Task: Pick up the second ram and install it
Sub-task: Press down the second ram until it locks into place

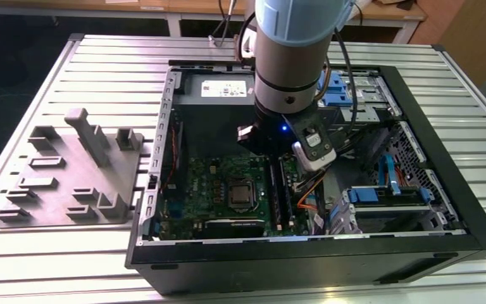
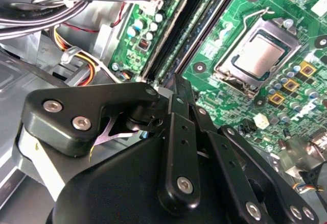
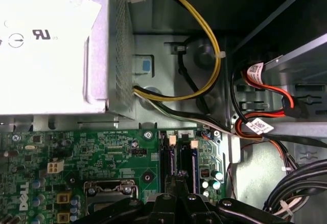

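My gripper (image 1: 270, 159) reaches down into the open computer case over the green motherboard (image 1: 218, 183). Its black fingers are pressed together, with nothing between them, in the second wrist view (image 2: 177, 83) and the first wrist view (image 3: 179, 177). The fingertips stand right at the far end of the long memory slots in the exterior view. The second ram (image 2: 204, 25) appears as a long dark strip standing edge-up in the slot in line with my fingertips, also seen as the second ram (image 1: 275, 190) in the exterior view. Another dark strip (image 1: 287, 193) runs beside it.
The processor socket (image 2: 258, 55) lies beside the slots. Cable bundles (image 2: 76, 4) and orange cables (image 1: 306, 190) hang close to the slots. A grey moulded tray (image 1: 66, 174) lies on the slatted table at the exterior view's left. Blue drive bays (image 1: 386, 193) fill the case's other side.
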`<state>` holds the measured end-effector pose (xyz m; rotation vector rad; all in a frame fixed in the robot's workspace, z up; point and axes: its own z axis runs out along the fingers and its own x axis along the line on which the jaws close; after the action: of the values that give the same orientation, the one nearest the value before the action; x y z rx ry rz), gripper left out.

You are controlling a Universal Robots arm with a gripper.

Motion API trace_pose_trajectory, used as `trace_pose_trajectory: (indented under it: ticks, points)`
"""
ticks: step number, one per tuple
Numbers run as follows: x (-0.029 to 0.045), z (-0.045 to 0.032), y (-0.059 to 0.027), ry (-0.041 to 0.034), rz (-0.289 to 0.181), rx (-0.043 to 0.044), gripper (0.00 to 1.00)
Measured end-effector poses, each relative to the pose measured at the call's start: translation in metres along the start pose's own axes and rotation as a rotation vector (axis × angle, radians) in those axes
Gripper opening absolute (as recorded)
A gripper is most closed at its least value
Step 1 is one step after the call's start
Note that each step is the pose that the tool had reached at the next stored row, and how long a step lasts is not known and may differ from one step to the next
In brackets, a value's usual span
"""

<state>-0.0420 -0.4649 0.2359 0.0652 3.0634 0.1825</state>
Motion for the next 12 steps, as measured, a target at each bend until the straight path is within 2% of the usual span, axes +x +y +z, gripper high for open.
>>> trace_pose_trajectory:
  ticks: [5,12]
  points:
    - [0.0003,0.0016,0.0056,0.0,0.0,0.0002,0.07]
    - [0.0007,0.0068,0.0056,-0.0003,0.0,0.0001,0.07]
